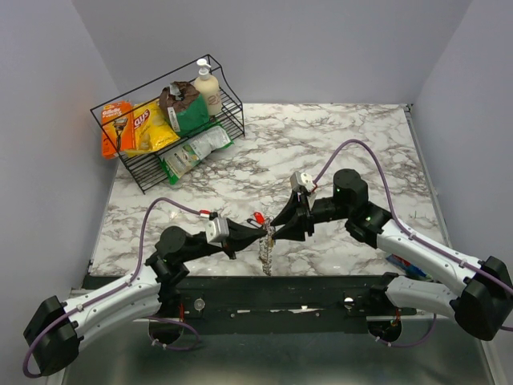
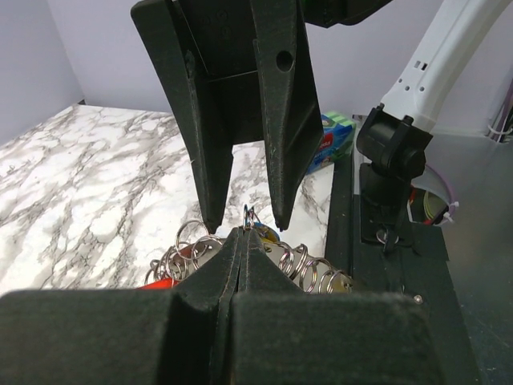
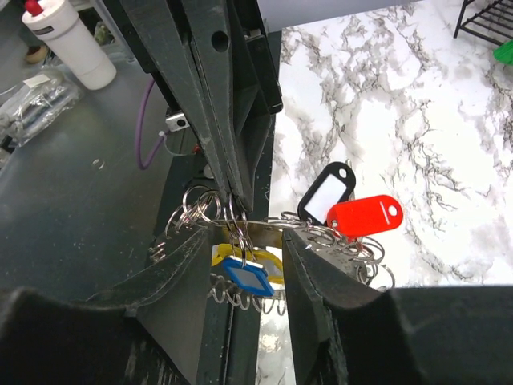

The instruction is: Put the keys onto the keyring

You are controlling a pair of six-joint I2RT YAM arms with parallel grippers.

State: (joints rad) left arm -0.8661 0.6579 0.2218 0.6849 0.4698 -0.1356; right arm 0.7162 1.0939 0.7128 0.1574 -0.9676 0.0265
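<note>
Firmly left tool [image 2: 243, 233] pinches keyring [image 3: 198, 210] — right tool [image 3: 244, 241] half-open.

Plain grey walls [image 1: 280, 48] enclose a white marble-patterned table [image 1: 353, 136] under even light.

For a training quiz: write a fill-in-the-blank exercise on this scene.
1. The left gripper is ___ on the rings.
2. The right gripper stands ___.
3. The tag beside the black tag is ___.
4. The basket stands at the table's far ___ corner.
Missing: shut; open; red; left.
</note>
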